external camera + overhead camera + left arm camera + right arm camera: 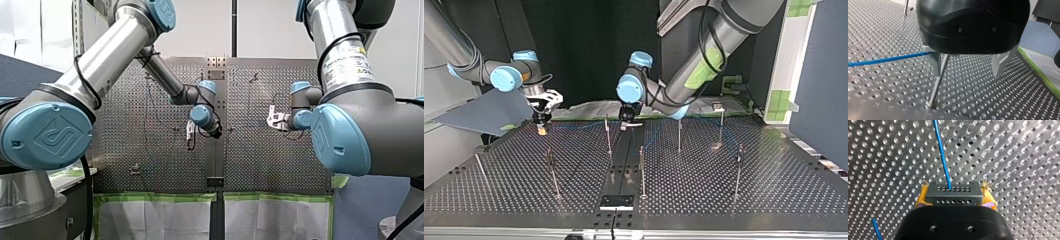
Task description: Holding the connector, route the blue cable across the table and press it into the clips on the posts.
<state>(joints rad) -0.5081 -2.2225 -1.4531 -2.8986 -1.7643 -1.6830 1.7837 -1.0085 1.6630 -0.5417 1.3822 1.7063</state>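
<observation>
My right arm comes in from the top view's left, its forearm sloping down and its wrist turned so that my right gripper (955,196) points straight down, low over the perforated metal bench (724,190) near its far edge. Its yellow pads (920,200) are clamped on the two ends of a grey rectangular connector (953,192) with rows of small holes. The thin blue cable (941,150) leaves the top face of the connector and runs away across the bench.

My left arm enters from the top view's right, its forearm slanting down to the middle of the bench, with the wrist bent downward. My left gripper (966,74), black with metal fingers (935,62), stands wide apart and holds nothing. A thin upright metal post (939,77) rises between the fingers, close against one of them. The cable comes in along the bench to that same finger beside the post. More such posts stand well apart over the bench.
</observation>
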